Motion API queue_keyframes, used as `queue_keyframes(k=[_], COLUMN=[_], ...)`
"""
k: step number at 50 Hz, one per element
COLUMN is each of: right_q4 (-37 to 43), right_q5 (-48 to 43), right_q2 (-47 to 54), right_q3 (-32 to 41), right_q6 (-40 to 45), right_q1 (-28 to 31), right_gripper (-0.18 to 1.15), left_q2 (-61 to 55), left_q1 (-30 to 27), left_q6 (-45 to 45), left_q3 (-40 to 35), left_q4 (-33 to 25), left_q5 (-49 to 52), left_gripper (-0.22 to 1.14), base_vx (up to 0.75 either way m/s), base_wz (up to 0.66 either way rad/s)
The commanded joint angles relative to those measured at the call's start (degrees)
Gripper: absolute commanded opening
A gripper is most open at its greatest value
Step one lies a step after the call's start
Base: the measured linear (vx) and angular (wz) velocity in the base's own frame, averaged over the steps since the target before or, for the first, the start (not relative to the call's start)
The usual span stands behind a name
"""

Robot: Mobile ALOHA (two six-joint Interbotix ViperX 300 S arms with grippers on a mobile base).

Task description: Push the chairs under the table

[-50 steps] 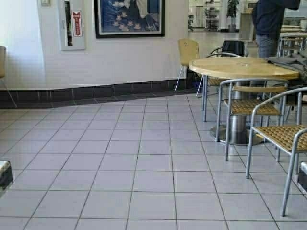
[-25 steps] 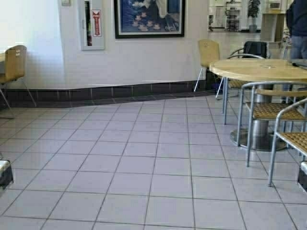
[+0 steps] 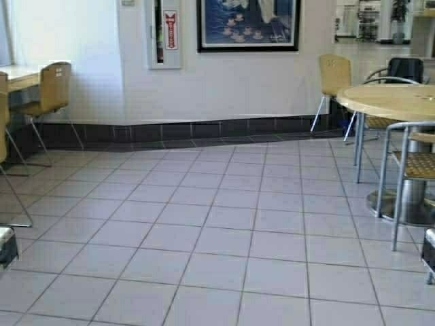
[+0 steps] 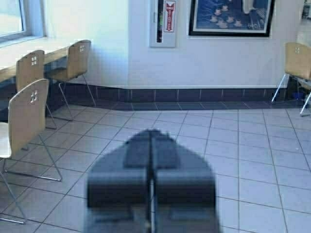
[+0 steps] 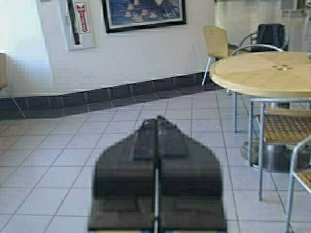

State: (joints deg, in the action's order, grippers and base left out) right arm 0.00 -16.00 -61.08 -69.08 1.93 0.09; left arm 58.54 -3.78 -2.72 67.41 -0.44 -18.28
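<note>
Three chairs (image 3: 47, 95) now in view left, robot turned, table (image 3: 20, 76)

Grey tiled floor (image 3: 204, 231), dark tile skirting along the wall. Tan chairs (image 4: 29, 104) stand on it at far left in a row beside the tabletop (image 4: 29, 51), metal legs on the tiles. Round table (image 3: 391, 100) on its pedestal and grey woven-seat chairs (image 3: 414, 166) stand at right. One more tan chair (image 3: 334, 78) by the back wall.

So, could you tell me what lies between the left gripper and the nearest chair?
Only bare floor tiles lie between the left gripper and the nearest chair, in the left wrist view.
</note>
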Motion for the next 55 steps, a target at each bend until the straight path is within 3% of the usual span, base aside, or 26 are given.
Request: queue_keyframes(k=[1, 32, 55], right_q4=[0.1, 0.1, 0.1], right_q5=[-0.2, -0.2, -0.2], right_q2=[-0.5, -1.1, -1.1], right_q3=[-0.1, -0.9, -1.7], right_q6=[-0.2, -0.1, 0.1], right_q1=[0.0, 0.1, 0.1], right_gripper=[0.04, 0.04, 0.04], left_q2=[-0.4, -1.2, -2.2], left_q1=[0.0, 0.0, 0.0], left_q6=[-1.3, -4.2, -4.4], left_q3=[-0.4, 0.5, 0.8], left_q4=[-0.1, -0.1, -0.1], left_q5=[-1.0, -1.1, -1.1], left_gripper=[0.03, 0.03, 0.03], base_vx=[0.29, 0.34, 0.32], base_wz=[0.13, 0.2, 0.42])
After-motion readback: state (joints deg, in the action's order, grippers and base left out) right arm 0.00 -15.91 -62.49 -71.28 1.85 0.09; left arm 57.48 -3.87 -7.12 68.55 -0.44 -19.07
